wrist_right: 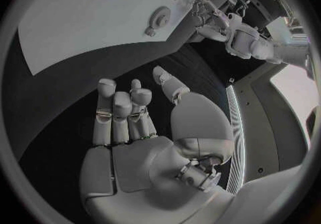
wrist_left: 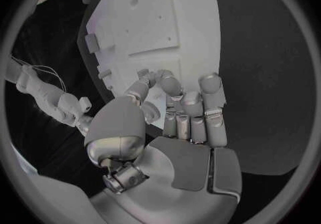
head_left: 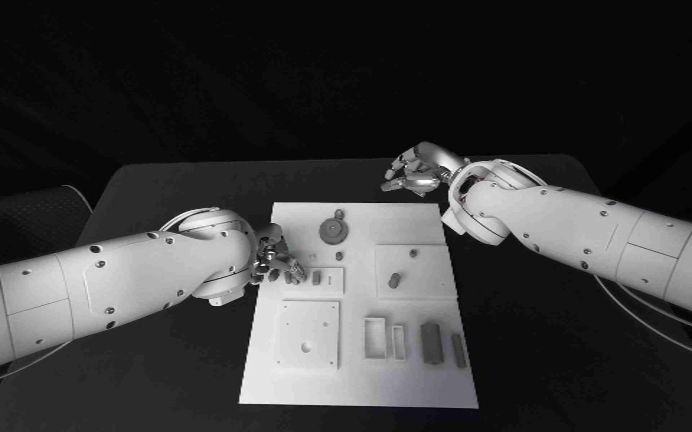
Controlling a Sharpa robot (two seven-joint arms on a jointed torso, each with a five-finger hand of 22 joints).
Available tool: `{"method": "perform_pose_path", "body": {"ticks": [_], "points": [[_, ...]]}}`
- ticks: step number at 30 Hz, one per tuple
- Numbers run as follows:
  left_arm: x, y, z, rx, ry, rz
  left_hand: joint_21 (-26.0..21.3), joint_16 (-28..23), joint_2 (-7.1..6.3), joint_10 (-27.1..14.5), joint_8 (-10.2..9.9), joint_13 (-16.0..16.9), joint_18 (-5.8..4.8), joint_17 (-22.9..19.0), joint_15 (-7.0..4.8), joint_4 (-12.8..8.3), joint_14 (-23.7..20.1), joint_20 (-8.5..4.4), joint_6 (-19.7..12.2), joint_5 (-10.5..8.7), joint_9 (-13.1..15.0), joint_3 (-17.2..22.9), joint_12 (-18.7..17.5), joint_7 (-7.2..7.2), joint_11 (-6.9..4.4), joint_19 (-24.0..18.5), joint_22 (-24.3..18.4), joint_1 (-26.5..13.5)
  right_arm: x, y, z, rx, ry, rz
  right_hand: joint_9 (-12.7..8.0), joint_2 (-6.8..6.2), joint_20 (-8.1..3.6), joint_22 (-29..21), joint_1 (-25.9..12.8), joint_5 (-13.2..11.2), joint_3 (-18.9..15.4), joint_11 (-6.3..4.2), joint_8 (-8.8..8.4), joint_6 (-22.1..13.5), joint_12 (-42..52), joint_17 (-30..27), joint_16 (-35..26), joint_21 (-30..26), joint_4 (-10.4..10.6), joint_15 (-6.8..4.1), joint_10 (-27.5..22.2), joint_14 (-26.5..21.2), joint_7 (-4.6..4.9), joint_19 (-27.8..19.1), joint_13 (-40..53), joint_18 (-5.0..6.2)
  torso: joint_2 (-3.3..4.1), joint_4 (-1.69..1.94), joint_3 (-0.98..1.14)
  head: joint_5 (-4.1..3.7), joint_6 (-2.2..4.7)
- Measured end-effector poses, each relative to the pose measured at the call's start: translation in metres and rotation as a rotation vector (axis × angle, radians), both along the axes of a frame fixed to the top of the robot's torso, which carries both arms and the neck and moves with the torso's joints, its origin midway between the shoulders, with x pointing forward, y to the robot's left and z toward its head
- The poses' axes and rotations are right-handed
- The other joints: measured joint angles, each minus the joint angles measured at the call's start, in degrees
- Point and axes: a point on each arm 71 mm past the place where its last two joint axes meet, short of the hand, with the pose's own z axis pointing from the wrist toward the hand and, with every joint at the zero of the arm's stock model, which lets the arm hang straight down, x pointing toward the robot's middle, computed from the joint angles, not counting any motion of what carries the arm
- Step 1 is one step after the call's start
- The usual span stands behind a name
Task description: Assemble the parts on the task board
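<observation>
- The task board (head_left: 361, 352) sits in the middle of the black table (head_left: 173, 182), long side running away from the robot.
- Grey parts lie on it: a round gear (head_left: 335, 228) near the far end, a small peg (head_left: 394, 277) on a raised square, and a couple of bars (head_left: 431, 340) at the near right.
- Left hand (head_left: 277, 262) is at the board's left edge, fingers curled over it, nothing pinched as far as I can tell.
- Right hand (head_left: 418, 170) hangs just past the board's far right corner, fingers loosely apart and holding nothing.
</observation>
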Motion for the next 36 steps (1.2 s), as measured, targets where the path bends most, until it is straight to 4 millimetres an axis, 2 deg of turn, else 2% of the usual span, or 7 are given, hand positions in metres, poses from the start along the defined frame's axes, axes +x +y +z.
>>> {"method": "perform_pose_path", "body": {"ticks": [7, 8, 9, 10, 12, 33, 36], "points": [[0.0003, 0.0000, 0.0001, -0.006, -0.001, 0.003, 0.00, 0.00, -0.96, 0.00, -0.22, 0.00, 0.01, 0.00, 0.01, 0.57, 0.00, 0.00, -0.02, -0.77, -0.08, -0.57, 0.22, -0.02, 0.00, 0.00, 0.05, -1.56, 0.0000, -0.0001, 0.0000, 0.000, 0.000, 0.000, 0.00, 0.00, 0.00, 0.00, 0.00, 0.00, 0.00, 0.00, 0.00, 0.00, 0.00, 0.00, 0.00, 0.00, 0.00, 0.04, 0.00, -0.04, 0.00, 0.00, 0.00, 0.00, 0.00, 0.00, 0.03, -0.05, 0.00], [0.0003, 0.0001, 0.0001, -0.007, -0.001, 0.004, 0.00, 0.00, -1.15, 0.00, -0.22, 0.00, 0.01, 0.00, 0.01, 0.66, 0.00, 0.01, -0.02, -1.50, -0.08, -0.66, 0.22, -0.02, 0.00, 0.00, 0.05, -1.75, 0.0000, -0.0001, 0.0000, 0.000, 0.000, 0.000, 0.00, 0.00, 0.00, 0.00, 0.00, 0.00, 0.00, 0.00, 0.00, 0.00, 0.00, 0.00, 0.00, 0.00, 0.00, 0.04, 0.00, -0.04, 0.00, 0.00, 0.00, 0.00, 0.00, 0.00, 0.03, -0.05, 0.00], [0.0004, 0.0001, 0.0001, -0.008, -0.001, 0.004, 0.00, 0.00, -1.15, 0.00, -0.22, 0.00, 0.01, -0.01, 0.01, 0.72, 0.00, 0.01, -0.03, -3.33, -0.08, -0.72, 0.22, -0.03, 0.00, 0.01, 0.05, -1.74, 0.0000, -0.0001, 0.0000, 0.000, 0.000, 0.000, -0.01, 0.00, 0.00, 0.00, 0.00, 0.00, 0.00, 0.00, 0.00, 0.00, 0.00, 0.00, 0.00, 0.00, 0.00, 0.04, 0.00, -0.04, 0.00, 0.00, 0.00, -0.01, -0.01, 0.00, 0.03, -0.05, 0.00], [0.0004, 0.0002, 0.0001, -0.008, 0.000, 0.004, 0.00, 0.00, -1.15, 0.00, -0.22, 0.00, 0.01, -0.01, 0.02, 0.72, 0.01, 0.01, -0.03, -4.33, -0.08, -0.72, 0.22, -0.03, 0.00, 0.01, 0.05, -1.74, 0.0000, -0.0002, 0.0000, 0.000, 0.000, 0.000, -0.01, 0.00, 0.00, 0.00, 0.00, 0.00, 0.00, 0.00, 0.00, 0.00, 0.00, 0.00, 0.00, 0.00, 0.00, 0.04, 0.00, -0.04, 0.00, 0.00, 0.00, 0.00, 0.00, 0.00, 0.03, -0.05, 0.00], [0.0006, 0.0005, 0.0000, -0.009, 0.001, 0.006, 0.00, 0.00, -1.15, 0.00, -0.22, 0.00, 0.02, -0.01, 0.03, 0.72, 0.02, 0.01, -0.03, -5.06, -0.09, -0.72, 0.22, -0.03, 0.00, 0.01, 0.04, -1.74, 0.0000, -0.0004, 0.0000, 0.000, 0.000, -0.001, -0.01, 0.00, 0.00, 0.00, 0.00, 0.00, 0.00, 0.00, 0.00, 0.00, 0.00, 0.00, 0.00, 0.00, 0.00, 0.04, 0.00, -0.04, 0.00, 0.00, 0.00, 0.00, -0.01, 0.00, 0.03, -0.05, -0.02], [0.0014, 0.0035, 0.0000, -0.011, -0.001, 0.016, 0.00, -0.01, -1.67, 0.00, -0.22, -0.05, 0.02, 0.03, 0.03, 0.95, -0.17, -0.12, -0.17, -5.55, -0.15, -0.48, 0.22, -0.17, 0.00, -0.13, 0.03, -2.26, 0.0001, -0.0008, -0.0001, 0.000, 0.000, -0.002, 0.04, 0.00, 0.00, 0.00, 0.00, 0.00, 0.00, -0.01, 0.00, 0.00, 0.00, 0.00, 0.00, 0.00, 0.00, 0.09, 0.01, -0.09, 0.00, 0.00, 0.00, 0.00, -0.01, 0.01, -0.02, -0.09, 0.02], [0.0019, 0.0078, 0.0003, -0.017, -0.005, 0.029, 0.00, 0.00, -1.67, -0.13, -0.87, -0.13, 0.02, 0.03, 0.03, 1.07, -0.19, -0.11, -0.66, -5.56, -0.45, -0.36, 0.22, 0.19, 0.13, -0.13, 0.02, -2.26, 0.0001, -0.0011, -0.0003, -0.001, 0.000, -0.002, 0.04, 0.00, 0.00, 0.00, 0.00, 0.00, 0.00, -0.02, 0.00, 0.00, 0.00, 0.00, 0.00, 0.00, 0.00, 0.09, 0.02, -0.10, 0.00, 0.00, 0.00, 0.00, -0.01, 0.00, -0.03, -0.09, 0.07]]}}
